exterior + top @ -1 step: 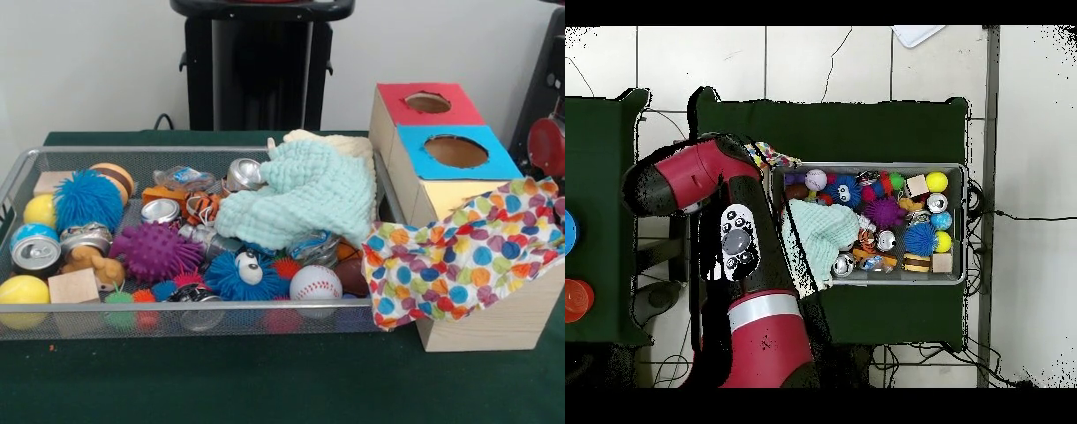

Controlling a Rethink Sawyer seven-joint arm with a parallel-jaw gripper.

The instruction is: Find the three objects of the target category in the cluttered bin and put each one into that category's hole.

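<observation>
Gripper not in view from either camera (commanded closed; arm (755, 270) folded over the box (494, 331)), so I'd first lift the cloth (305, 194) off the bin (177, 318), since cans (35, 252) lie half buried at left and centre.

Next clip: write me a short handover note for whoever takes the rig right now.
Gripper: not visible in either view; the arm is drawn back over the box side.
Bin: still full of cans, balls, spiky toys and blocks; a mint cloth covers its right part.
Box: red hole and blue hole open; a dotted cloth drapes the front.
Done: nothing evident.
Left: find and sort all three.
</observation>
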